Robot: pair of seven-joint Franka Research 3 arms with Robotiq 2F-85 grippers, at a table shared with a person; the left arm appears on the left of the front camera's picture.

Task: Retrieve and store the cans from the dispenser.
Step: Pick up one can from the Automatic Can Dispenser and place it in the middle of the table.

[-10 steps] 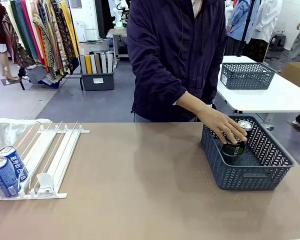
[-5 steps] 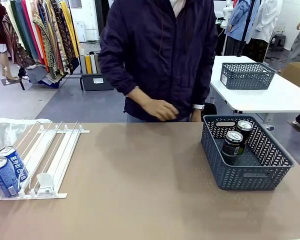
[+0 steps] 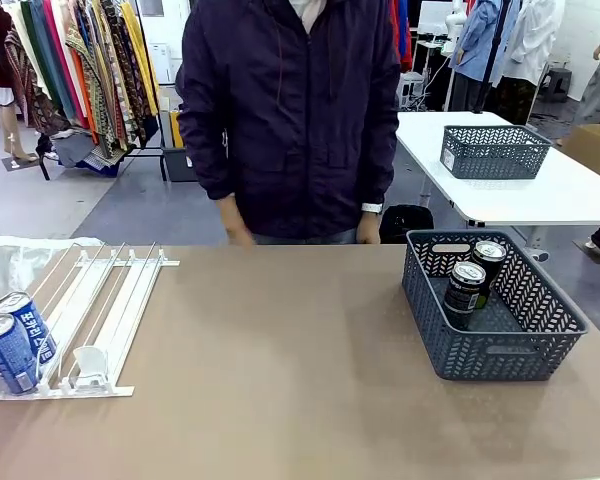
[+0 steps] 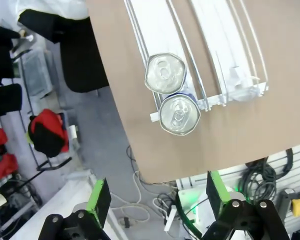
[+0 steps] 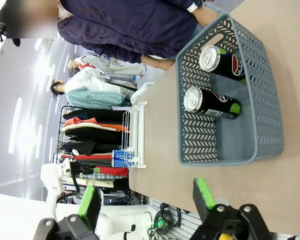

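Two blue cans (image 3: 15,338) with white lettering stand at the near end of the white dispenser (image 3: 95,300) on the table's left; from above their silver tops (image 4: 171,93) sit one behind the other in one lane. Two black cans (image 3: 473,282) stand in the grey-blue basket (image 3: 490,305) on the right, and also show as black cans (image 5: 212,82) in the right wrist view. My left gripper (image 4: 153,199) hangs open short of the blue cans. My right gripper (image 5: 146,197) is open, off the basket's near side. A person (image 3: 290,120) stands at the far edge, hands down.
A white pusher block (image 3: 90,362) sits in a dispenser lane beside the blue cans. The table's left edge (image 4: 115,100) runs close to the cans. A second basket (image 3: 492,150) stands on a white table behind.
The person let go of a black can in the basket, drew the hand back and stepped left, arms now at the sides. The cans and dispenser have not moved.
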